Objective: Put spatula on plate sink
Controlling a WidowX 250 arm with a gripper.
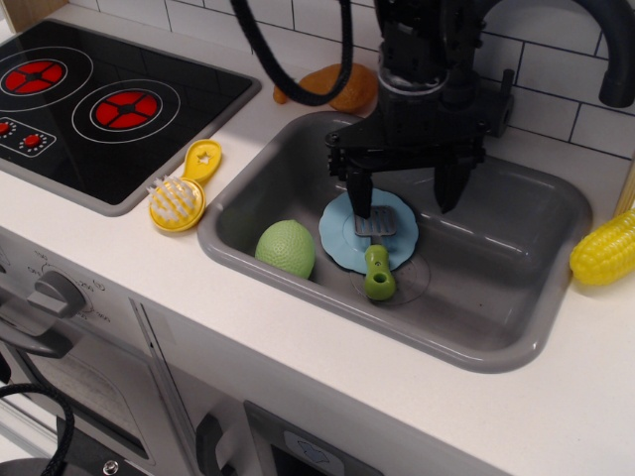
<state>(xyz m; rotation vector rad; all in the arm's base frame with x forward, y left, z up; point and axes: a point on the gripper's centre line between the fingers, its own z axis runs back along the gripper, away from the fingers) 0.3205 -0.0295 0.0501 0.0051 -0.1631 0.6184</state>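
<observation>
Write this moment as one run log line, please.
gripper: open, above sink | spatula: released, blade on plate, handle over rim | step: placed

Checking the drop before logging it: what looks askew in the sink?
The spatula lies only half on the plate: blade on it, green handle hanging over the rim onto the sink floor.

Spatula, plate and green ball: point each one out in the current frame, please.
Spatula (378,260): main camera view, on the lime-green handle below the blade.
Plate (342,236): main camera view, on the bare blue left part.
Green ball (286,248): main camera view, on its middle.
</observation>
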